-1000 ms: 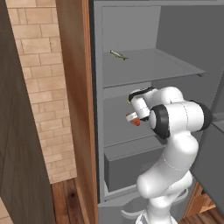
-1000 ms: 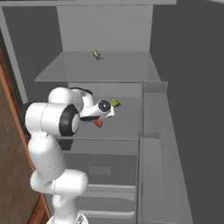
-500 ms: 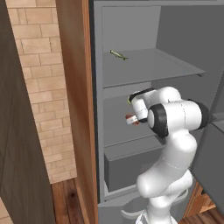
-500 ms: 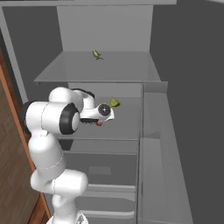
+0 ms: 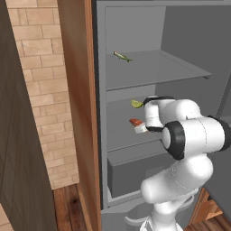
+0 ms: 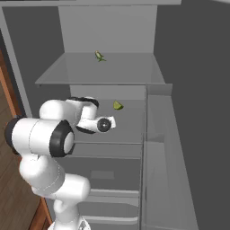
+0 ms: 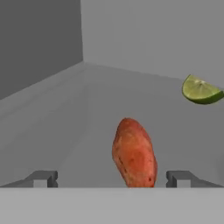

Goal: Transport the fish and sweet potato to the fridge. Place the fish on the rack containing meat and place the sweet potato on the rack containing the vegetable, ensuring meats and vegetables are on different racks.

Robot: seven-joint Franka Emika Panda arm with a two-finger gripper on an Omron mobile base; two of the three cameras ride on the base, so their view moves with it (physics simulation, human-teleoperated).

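The pincer [image 7: 112, 178] has just spread wide and let go; the sweet potato [image 7: 134, 153] now lies free on the fridge's lower shelf [image 5: 122, 140], near the vegetable [image 7: 200, 90]. That half looks done.

sweet potato [image 7: 134, 154]: matt, mottled skin | fridge [image 7: 131, 39]: smooth, matt

Kitchen: open grey fridge [image 5: 180, 27] w/ food on shelves fills frame centre; brick wall [image 5: 43, 90], wood floor [image 5: 67, 203] at left.
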